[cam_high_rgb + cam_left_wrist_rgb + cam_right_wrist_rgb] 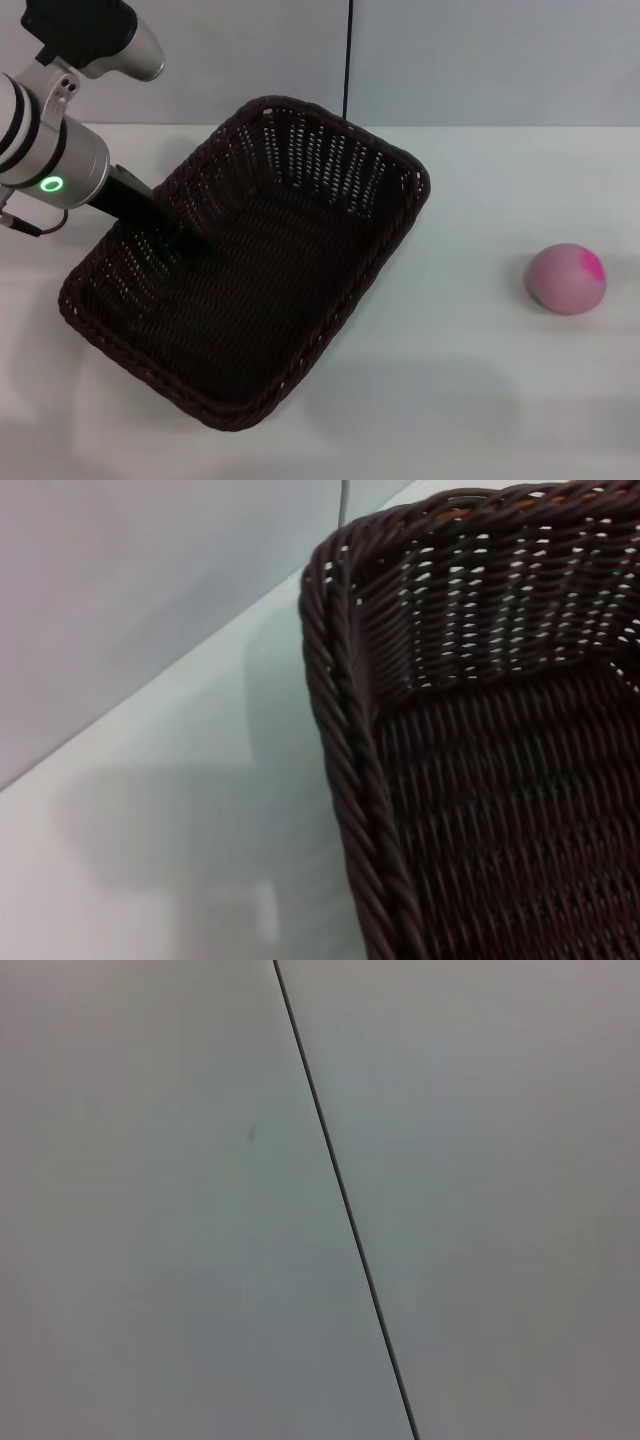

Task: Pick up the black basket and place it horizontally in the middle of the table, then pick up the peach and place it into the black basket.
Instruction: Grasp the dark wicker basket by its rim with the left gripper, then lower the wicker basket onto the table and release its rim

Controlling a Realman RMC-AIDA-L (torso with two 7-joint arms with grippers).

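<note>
The black basket [330, 150] lies at an angle on the white table [480, 400], left of the middle, with one corner pointing to the back. My left gripper [185, 240] reaches over the basket's left long rim and its dark tip sits inside against that wall. The left wrist view shows the braided rim [345, 750] and a corner of the basket close up. The peach [567, 278], dusty pink with a magenta patch, rests on the table to the right, well apart from the basket. My right gripper is out of view.
A grey wall with a thin black vertical cable [347, 60] stands behind the table. The right wrist view shows only that plain wall and a dark line [345, 1200]. Bare tabletop lies between the basket and the peach.
</note>
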